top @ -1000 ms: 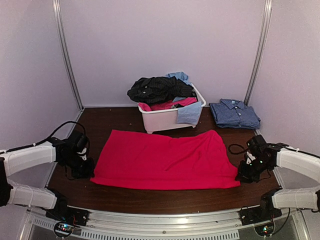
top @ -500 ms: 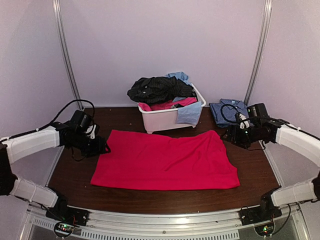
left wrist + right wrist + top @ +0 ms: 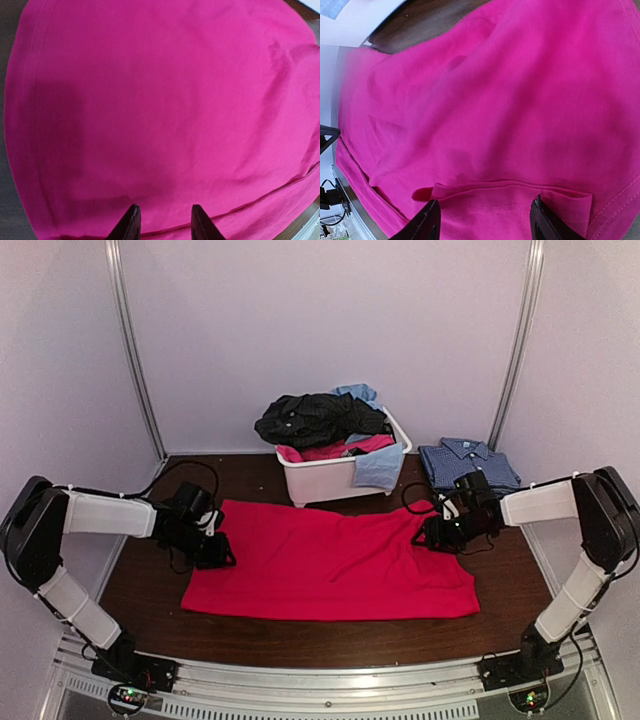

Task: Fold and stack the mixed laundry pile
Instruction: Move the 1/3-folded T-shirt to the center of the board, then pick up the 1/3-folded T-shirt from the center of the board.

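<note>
1. The left fingers (image 3: 129,227) stand narrowly apart with nothing between them, low over the left edge of the pink-red garment (image 3: 330,560).
2. The right fingers (image 3: 426,225) are set wider, also empty, over the garment's right edge.
3. The garment lies spread flat across the middle of the desk (image 3: 150,590), not yet folded. Its first fold looks like the step in hand.
4. Done so far: one blue checked shirt (image 3: 468,468) lies folded at the desk's far right corner.
5. Left to do: the white tub (image 3: 320,480) at the far edge holds a heap of black garment (image 3: 315,418), light blue cloth (image 3: 378,465) and more pink.
6. The wrist views show hem stitching and a small turned-over flap (image 3: 510,192) that the top view misses. Only the top view shows the whole tub, the shirt and both arms.
</note>
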Robot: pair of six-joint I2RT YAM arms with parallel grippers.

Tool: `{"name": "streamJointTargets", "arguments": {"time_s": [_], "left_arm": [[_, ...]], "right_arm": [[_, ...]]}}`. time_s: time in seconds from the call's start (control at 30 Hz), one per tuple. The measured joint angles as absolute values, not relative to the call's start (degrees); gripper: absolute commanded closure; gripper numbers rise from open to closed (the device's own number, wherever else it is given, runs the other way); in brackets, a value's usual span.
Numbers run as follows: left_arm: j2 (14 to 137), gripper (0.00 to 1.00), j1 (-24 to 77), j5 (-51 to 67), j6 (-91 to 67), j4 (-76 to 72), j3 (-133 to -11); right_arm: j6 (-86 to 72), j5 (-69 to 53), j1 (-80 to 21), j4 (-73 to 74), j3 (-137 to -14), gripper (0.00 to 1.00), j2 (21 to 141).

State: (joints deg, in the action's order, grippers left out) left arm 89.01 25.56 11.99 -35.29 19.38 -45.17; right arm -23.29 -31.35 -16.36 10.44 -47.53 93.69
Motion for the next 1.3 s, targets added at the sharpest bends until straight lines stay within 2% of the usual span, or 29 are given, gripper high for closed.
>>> {"name": "streamJointTargets", "arguments": {"time_s": [0.2,0.37,0.4,0.53,0.63,0.73,0.9,1.3], "left_arm": [[84.2,0.75,25.6,11.8,-38.6,16.9,-36.6],[77.7,0.75,26.0,11.8,-41.6,17.0,-31.0],[76.4,0.72,26.3,11.8,-42.2,17.7,-30.3],[72.1,0.48,26.7,11.2,-42.2,22.5,-29.9],[71.8,0.42,24.7,10.5,-40.9,24.8,-33.9],[75.6,0.37,19.4,11.3,-39.2,22.9,-41.1],[86.7,0.36,15.4,11.2,-35.8,19.7,-54.8],[108.8,0.37,13.1,6.7,-29.9,18.3,-70.7]], "right_arm": [[-23.3,-32.9,-16.4,5.9,-41.3,0.41,92.1],[-24.8,-34.7,-17.2,2.7,-35.2,0.41,87.9],[-25.1,-35.1,-17.4,3.0,-34.2,0.40,86.7],[-25.3,-35.6,-17.5,8.6,-33.1,0.33,82.1],[-24.5,-35.3,-15.5,12.6,-36.0,0.33,79.2],[-22.9,-34.3,-11.1,13.5,-43.2,0.32,80.6],[-20.2,-32.6,-6.4,11.3,-54.8,0.31,89.9],[-15.5,-31.1,-4.8,12.3,-61.3,0.29,105.2]]}}
